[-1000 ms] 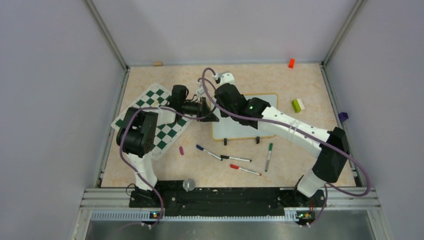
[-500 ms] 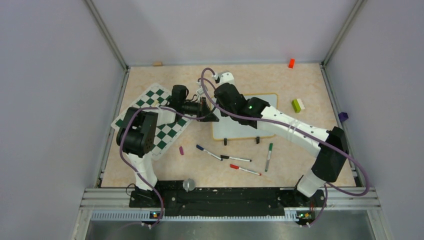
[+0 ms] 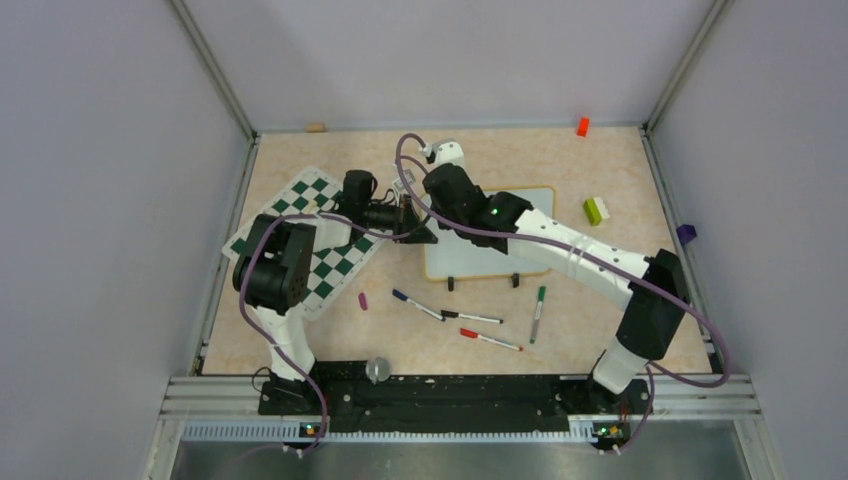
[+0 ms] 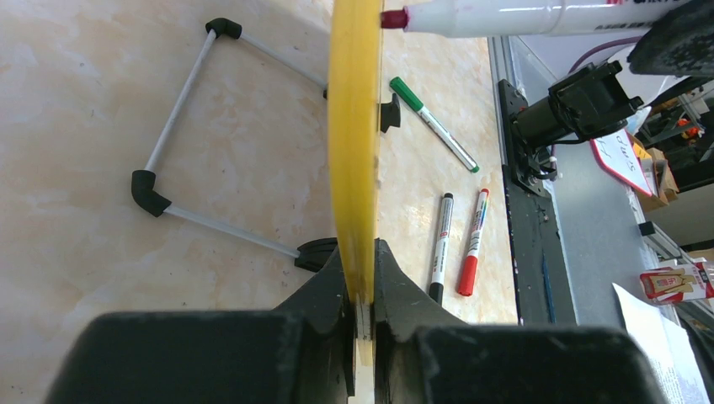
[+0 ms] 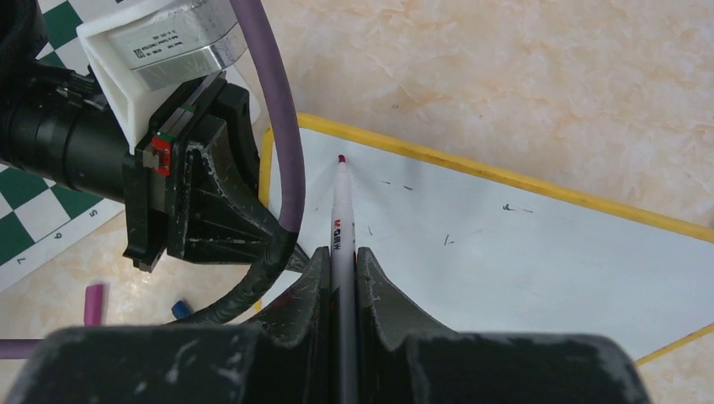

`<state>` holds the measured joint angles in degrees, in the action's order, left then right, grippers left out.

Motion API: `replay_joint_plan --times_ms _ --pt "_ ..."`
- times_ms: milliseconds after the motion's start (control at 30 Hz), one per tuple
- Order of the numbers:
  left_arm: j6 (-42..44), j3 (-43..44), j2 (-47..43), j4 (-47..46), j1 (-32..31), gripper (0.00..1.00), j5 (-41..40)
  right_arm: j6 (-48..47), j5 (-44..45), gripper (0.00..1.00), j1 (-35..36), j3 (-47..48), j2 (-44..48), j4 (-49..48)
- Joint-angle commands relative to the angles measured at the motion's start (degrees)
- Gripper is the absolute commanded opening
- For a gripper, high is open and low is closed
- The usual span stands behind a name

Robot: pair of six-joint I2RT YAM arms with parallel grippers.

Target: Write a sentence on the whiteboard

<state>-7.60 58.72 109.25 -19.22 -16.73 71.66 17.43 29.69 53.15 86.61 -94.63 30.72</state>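
Note:
The whiteboard, white with a yellow frame, stands propped up in the middle of the table. My left gripper is shut on its left edge; the left wrist view shows the yellow frame edge-on, pinched between the jaws. My right gripper is shut on a white marker, and its dark red tip sits at or just off the board near the far left corner. I cannot tell if the tip touches. No sentence shows on the board, only a few faint specks.
The green-and-white chessboard mat lies under the left arm. Blue, black, red and green markers and a purple cap lie in front of the board. Small blocks sit right and back.
The right arm has shifted slightly left and toward the back, carrying the marker with it. The left gripper and the board have not moved.

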Motion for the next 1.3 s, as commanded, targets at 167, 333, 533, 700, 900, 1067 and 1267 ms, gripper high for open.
replay_joint_plan --times_ms 167,333,533,700,900,1067,1267 --pt "2.5 0.0 0.1 1.7 -0.3 0.00 0.3 -0.6 1.3 0.00 0.6 2.9 -1.8 -1.5" --pt "2.6 -0.1 0.1 1.7 -0.3 0.00 0.2 -0.9 0.0 0.00 0.6 3.3 -2.2 -1.5" --pt "2.7 -0.2 0.0 1.7 -0.3 0.00 0.1 -1.2 -1.5 0.00 0.6 3.0 -2.9 -1.5" --pt "2.7 -0.2 -0.1 1.7 -0.3 0.00 0.1 -0.8 -2.4 0.00 0.6 2.0 -2.9 -1.1" --pt "2.8 -0.2 -0.1 1.7 -0.3 0.00 0.2 -0.3 -3.1 0.00 0.6 0.5 -2.4 -0.2" --pt "2.7 -0.2 -0.1 1.7 -0.3 0.00 0.2 -0.1 -4.2 0.00 0.6 -0.5 -1.7 0.2" --pt "2.7 -0.3 -0.1 1.7 -0.3 0.00 0.2 0.1 -4.5 0.00 0.6 -0.9 -1.4 1.9"
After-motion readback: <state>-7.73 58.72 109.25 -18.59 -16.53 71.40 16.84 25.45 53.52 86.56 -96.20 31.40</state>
